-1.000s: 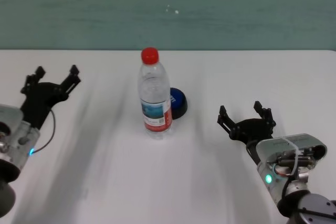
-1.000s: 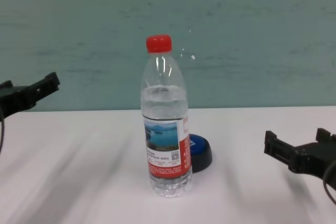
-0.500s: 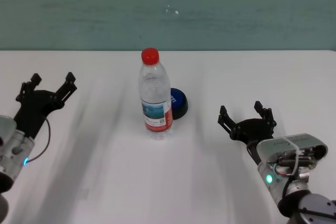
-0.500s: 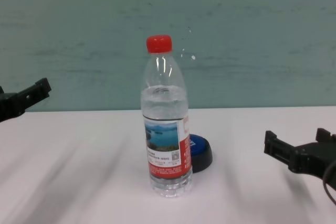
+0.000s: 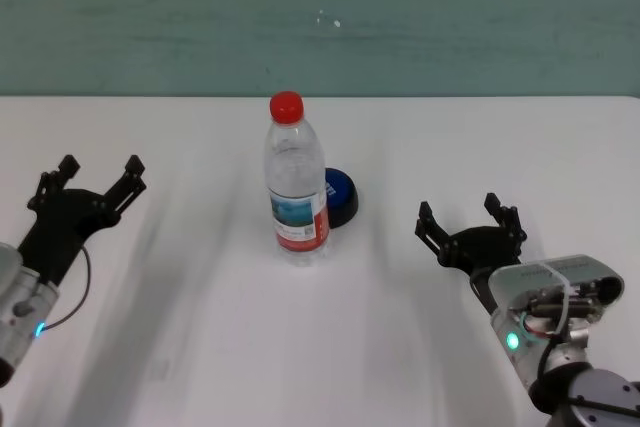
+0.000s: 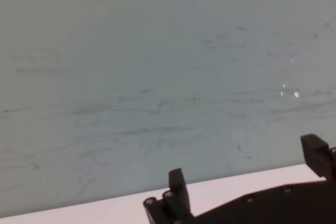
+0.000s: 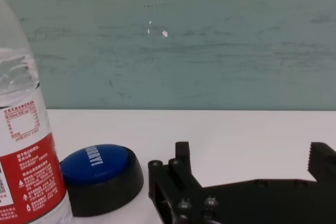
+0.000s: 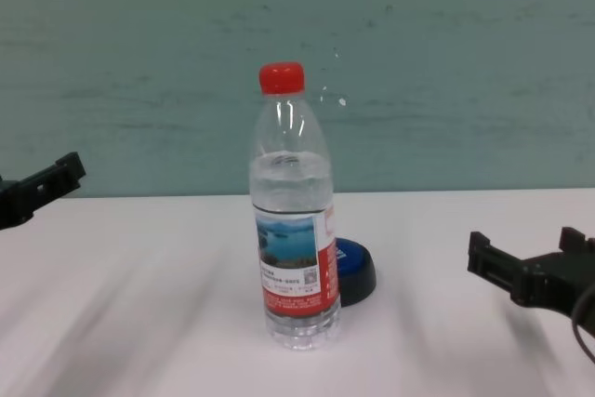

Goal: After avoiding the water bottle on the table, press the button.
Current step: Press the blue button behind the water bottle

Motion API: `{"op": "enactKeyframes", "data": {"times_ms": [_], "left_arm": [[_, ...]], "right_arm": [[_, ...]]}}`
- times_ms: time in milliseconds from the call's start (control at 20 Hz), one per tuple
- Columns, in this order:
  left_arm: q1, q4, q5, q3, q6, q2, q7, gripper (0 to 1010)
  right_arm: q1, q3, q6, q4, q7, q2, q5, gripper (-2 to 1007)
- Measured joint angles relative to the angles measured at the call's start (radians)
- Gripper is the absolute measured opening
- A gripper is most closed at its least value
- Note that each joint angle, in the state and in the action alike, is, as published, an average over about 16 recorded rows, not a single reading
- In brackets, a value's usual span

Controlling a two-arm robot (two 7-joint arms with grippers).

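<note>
Honestly, nothing of the job looks done yet: the button (image 5: 338,196) sits unpressed, and both arms are well apart from it. The water bottle (image 5: 296,180) stands upright near the middle of the white table (image 5: 300,347), and the button lies just beside it, on its far right, partly hidden behind it from the front.

On the right, the right gripper (image 5: 470,222) hovers low over the table with its fingers spread wide, pointing away from the robot. From its wrist camera the button shows plainly beside the bottle, with no obstacle between, so I'd judge this arm has the clear path. What is left is the whole approach around the bottle's right side and the press itself.

Over on the left, the left gripper (image 5: 88,180) hangs near the table's left edge, fingers likewise spread wide, far from everything.

As for materials, the bottle is clear, thin plastic with a ribbed base, a red screw cap and a red-and-white label bearing a lake picture; tall and narrow, it would likely tip if nudged. The button is a low, glossy blue dome on a squat black base. The tabletop is smooth, flat and matte.
</note>
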Motion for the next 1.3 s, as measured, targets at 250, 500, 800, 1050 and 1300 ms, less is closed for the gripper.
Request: {"op": "enactKeyframes", "data": {"times_ms": [250,500,800,1050,1300], "left_arm": [[0.039,-0.032,-0.008,0.001,-0.008,0.014,-0.012,1010],[0.081,-0.065,-0.013,0.007,-0.022,0.024,-0.021,1010],[0.124,-0.099,-0.009,0.022,-0.048,0.029,-0.028,1010],[0.154,-0.117,0.006,0.042,-0.079,0.027,-0.03,1010],[0.169,-0.122,0.028,0.061,-0.106,0.02,-0.025,1010]], "right_arm": [[0.0,0.0,0.0,0.0,0.0,0.0,0.0,1004],[0.0,0.0,0.0,0.0,0.0,0.0,0.0,1004],[0.0,0.0,0.0,0.0,0.0,0.0,0.0,1004],[0.0,0.0,0.0,0.0,0.0,0.0,0.0,1004],[0.0,0.0,0.0,0.0,0.0,0.0,0.0,1004]]}}
